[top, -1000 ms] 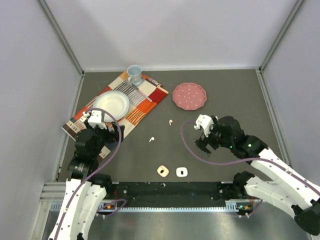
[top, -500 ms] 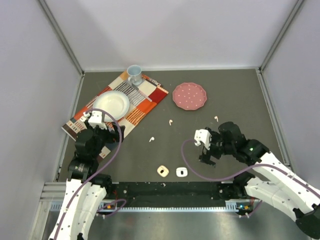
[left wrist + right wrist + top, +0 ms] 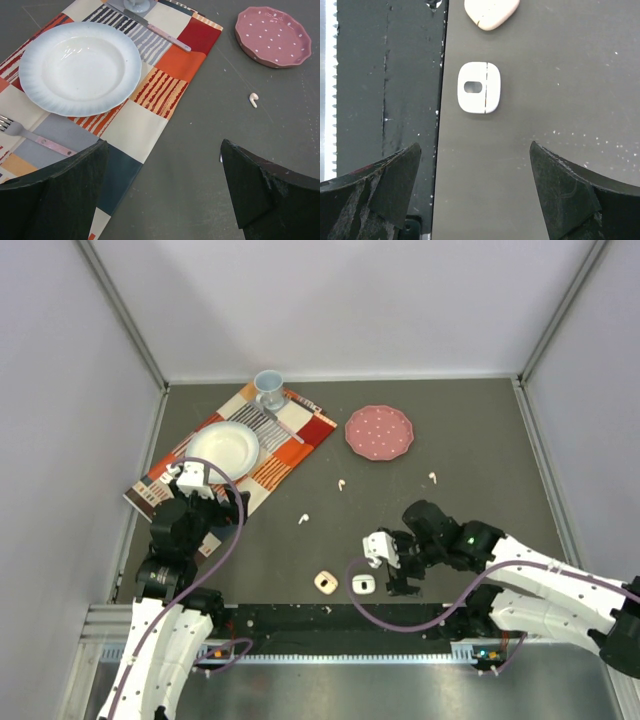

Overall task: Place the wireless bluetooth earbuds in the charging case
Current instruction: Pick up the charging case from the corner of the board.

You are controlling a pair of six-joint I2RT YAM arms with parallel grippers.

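Note:
A white charging case [image 3: 363, 584] lies shut near the table's front edge, with a peach case [image 3: 325, 582] just to its left. Three tiny earbuds lie loose on the table: one [image 3: 341, 483] below the pink dish, one [image 3: 302, 519] mid-table and one [image 3: 432, 477] to the right. My right gripper [image 3: 393, 568] is open and empty just right of the white case, which shows ahead of the jaws in the right wrist view [image 3: 479, 87]. My left gripper [image 3: 205, 498] is open and empty by the placemat. One earbud [image 3: 254, 99] shows in the left wrist view.
A patchwork placemat [image 3: 290, 445] at the back left carries a white plate [image 3: 224, 447], a blue cup [image 3: 268, 388], a fork [image 3: 35, 137] and a knife [image 3: 160, 34]. A pink dotted dish [image 3: 379, 431] stands at the back. A black strip [image 3: 385, 75] runs along the front edge.
My right gripper has swung from mid-table down and left to the front edge, beside the white case, uncovering the right-hand earbud. The left arm has not moved.

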